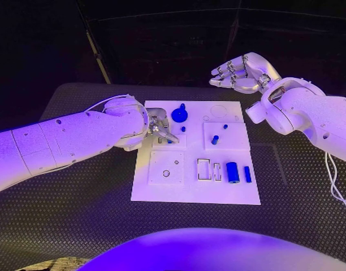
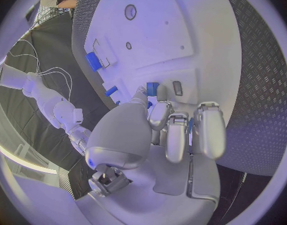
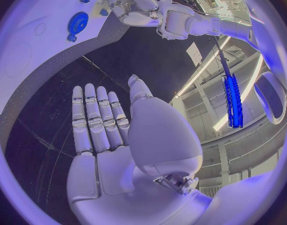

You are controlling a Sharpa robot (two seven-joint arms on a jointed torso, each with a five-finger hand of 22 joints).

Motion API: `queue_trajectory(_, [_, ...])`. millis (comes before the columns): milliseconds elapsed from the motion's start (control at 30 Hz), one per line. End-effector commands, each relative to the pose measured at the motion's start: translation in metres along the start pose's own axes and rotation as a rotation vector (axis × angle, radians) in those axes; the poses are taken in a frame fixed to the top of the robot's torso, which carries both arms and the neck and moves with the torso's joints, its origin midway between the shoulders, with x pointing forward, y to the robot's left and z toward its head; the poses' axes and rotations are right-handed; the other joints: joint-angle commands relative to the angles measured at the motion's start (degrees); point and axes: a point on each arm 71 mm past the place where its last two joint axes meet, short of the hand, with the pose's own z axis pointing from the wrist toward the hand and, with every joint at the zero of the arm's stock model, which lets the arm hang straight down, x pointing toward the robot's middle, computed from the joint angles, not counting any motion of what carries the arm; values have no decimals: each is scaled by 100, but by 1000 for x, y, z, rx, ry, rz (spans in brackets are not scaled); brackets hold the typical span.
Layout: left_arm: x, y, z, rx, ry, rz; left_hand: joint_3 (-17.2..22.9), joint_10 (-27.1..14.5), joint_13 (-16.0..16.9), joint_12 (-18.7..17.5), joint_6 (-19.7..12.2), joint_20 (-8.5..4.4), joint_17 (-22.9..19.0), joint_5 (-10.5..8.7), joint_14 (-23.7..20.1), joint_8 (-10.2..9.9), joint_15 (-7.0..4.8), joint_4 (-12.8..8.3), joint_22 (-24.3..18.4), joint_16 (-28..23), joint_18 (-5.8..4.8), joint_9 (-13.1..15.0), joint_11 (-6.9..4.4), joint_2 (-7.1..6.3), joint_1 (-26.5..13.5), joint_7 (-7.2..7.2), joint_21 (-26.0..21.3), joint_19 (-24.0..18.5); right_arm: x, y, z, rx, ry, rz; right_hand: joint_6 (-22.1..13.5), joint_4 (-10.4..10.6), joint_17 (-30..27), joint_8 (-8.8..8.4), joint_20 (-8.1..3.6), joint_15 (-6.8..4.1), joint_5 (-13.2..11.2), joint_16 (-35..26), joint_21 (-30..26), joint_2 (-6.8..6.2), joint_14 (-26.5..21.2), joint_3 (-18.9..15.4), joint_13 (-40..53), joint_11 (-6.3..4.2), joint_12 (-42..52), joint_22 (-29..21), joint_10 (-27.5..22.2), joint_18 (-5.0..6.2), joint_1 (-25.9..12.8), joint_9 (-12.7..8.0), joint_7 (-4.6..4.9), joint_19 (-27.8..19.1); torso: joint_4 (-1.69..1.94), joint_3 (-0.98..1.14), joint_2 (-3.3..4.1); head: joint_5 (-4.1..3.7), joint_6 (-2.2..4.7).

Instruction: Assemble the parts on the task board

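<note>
The white task board [image 1: 196,186] lies in the middle of the table. My left hand [image 1: 158,127] hovers low over its far left part, fingers curled in, pinching a small blue part [image 2: 152,88] at its fingertips just above the board [image 2: 156,30]. A blue gear [image 1: 180,114] stands just beyond that hand, also seen as the gear [image 3: 77,21] from the right wrist. A blue peg [image 1: 215,139] stands on the right-hand block. A blue cylinder [image 1: 232,172] and a thin blue bar [image 1: 247,174] lie near the right edge. My right hand [image 1: 242,72] is raised beyond the far right corner, fingers close together, holding nothing.
A rectangular slot [image 1: 203,169] sits beside the blue cylinder, and a round hole [image 1: 165,174] is in the near left block. White cables [image 1: 336,186] trail on the table at the right. Black matting surrounds the board.
</note>
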Motion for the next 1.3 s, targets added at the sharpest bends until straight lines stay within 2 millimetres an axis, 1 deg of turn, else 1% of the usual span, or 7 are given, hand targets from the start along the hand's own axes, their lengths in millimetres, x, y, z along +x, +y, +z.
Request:
queue_trajectory(33, [0,-1,0,2,-8,-23,346,3,-12,-32,3,-23,1510,48,604,-46,-16,-135,143,18,22,-26,-58,50,225,-51,-29,11,0,2,1,-11,5,4,41,-20,-7,-37,15,1,27,-28,-11,25,-11,-23,-7,26,20,-8,-29,28,-46,4,85,25,2,-1,2,0,0])
queue_trajectory(200, [0,-1,0,6,-8,-42,1073,-8,-29,-62,-7,-30,1510,131,604,-85,-12,-324,150,18,21,-48,-47,-106,276,-27,-35,12,0,1,1,-10,7,5,41,-20,-7,-37,15,1,27,-28,-11,25,-11,-23,-7,26,20,-8,-29,28,-46,4,85,25,5,0,0,3,0])
queue_trajectory(267, [0,-2,-1,8,-6,-47,1697,3,-34,-71,11,-30,1510,364,604,-70,21,-400,163,18,25,-35,-34,-335,86,2,-35,16,0,1,1,-9,7,6,41,-20,-7,-37,15,1,27,-28,-11,25,-11,-23,-7,26,20,-8,-29,28,-46,4,85,25,6,-1,2,-2,0])
queue_trajectory(400, [1,-2,-2,11,-3,-52,2693,34,-42,-68,9,17,1510,381,604,7,15,-557,177,18,14,36,-55,-717,-344,15,-40,20,0,1,1,-8,6,8,46,-23,-9,-35,15,0,41,-29,-16,28,-9,-22,-6,24,23,-8,-26,28,-44,5,83,28,0,-1,1,-3,0])
queue_trajectory(533, [1,-2,-2,14,1,-57,3301,60,-42,-60,2,2,1510,363,604,120,26,-703,186,18,20,133,-29,-882,-676,5,-46,22,0,0,1,-6,6,9,46,-23,-9,-35,15,0,41,-29,-16,28,-9,-22,-6,24,23,-8,-26,28,-44,5,83,28,3,-1,0,0,0])
queue_trajectory(733, [0,-1,-5,15,3,-62,3667,71,-48,-61,-21,7,1510,372,604,219,19,-853,197,18,18,222,-27,-928,-861,-5,-48,26,0,-1,2,-2,2,8,49,-23,-10,-34,15,0,51,-29,-20,34,-8,-20,-6,23,26,-8,-24,28,-43,5,82,31,3,6,1,-6,0])
queue_trajectory(1300, [-16,-2,0,-1,7,-48,3860,73,-58,-66,-51,8,1510,364,604,288,19,-978,205,18,18,290,-30,-972,-964,-8,-51,27,0,-1,2,0,1,11,52,-21,-12,-34,14,-1,59,-30,-25,40,-7,-18,-6,22,29,-8,-22,28,-46,5,82,34,0,7,4,9,0])
